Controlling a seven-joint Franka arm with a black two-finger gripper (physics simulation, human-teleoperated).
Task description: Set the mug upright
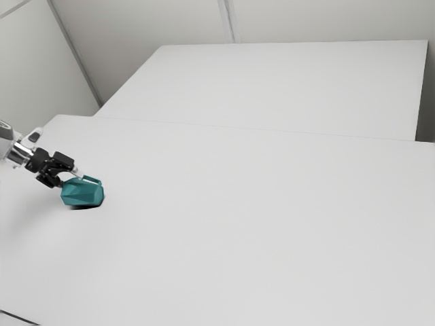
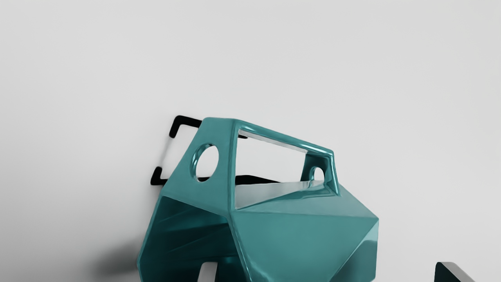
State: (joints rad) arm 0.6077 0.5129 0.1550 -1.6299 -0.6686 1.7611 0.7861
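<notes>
The teal faceted mug (image 1: 83, 193) lies on its side at the exterior view's left, with the black gripper (image 1: 70, 178) right at it, on the arm's side. In the wrist view the handle of the mug (image 2: 297, 239) points away from the body and the dark mouth faces sideways. The gripper (image 2: 329, 272) stands open across the mug's length: one fingertip is at the mouth, the other stands beyond the base with a gap to it. Whether the first finger touches the rim cannot be told.
The white table (image 1: 258, 217) stretches toward the exterior view's right. Behind it is another white surface (image 1: 285, 88), with pale walls around. A thin dark line crosses the near left corner. Black bracket-like marks (image 2: 157, 181) show behind the mug's handle.
</notes>
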